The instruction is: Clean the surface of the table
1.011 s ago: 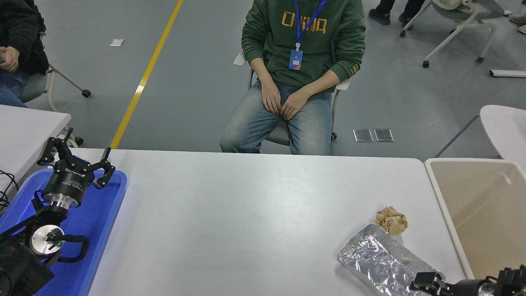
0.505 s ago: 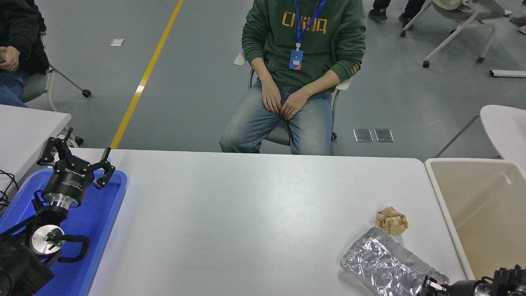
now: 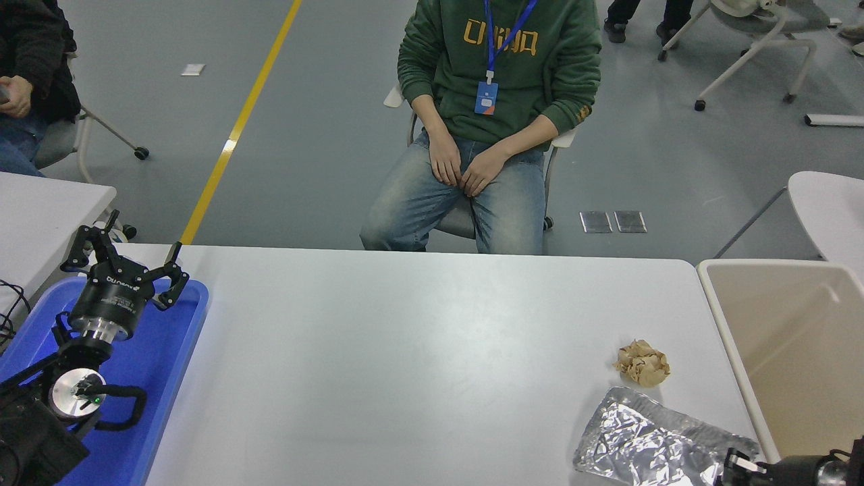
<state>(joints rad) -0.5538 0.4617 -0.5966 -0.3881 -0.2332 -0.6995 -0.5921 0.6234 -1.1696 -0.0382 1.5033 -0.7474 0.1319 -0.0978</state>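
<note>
From the head view we see the white table surface (image 3: 405, 351) filling the lower half, with a crumpled brown paper ball (image 3: 642, 363) and a silver foil bag (image 3: 658, 445) lying near its right end, beside a beige bin (image 3: 736, 351). The left gripper (image 3: 128, 260) is parked over a blue tray (image 3: 182, 337) with its fingers spread wide and holding nothing. The right gripper (image 3: 739, 469) is closed on the foil bag's corner; the seated person's green hoodie (image 3: 560, 61) has orange letters we cannot read surely.

The green hoodie (image 3: 503, 64) bears blocky yellow characters, not clearly legible.
</note>
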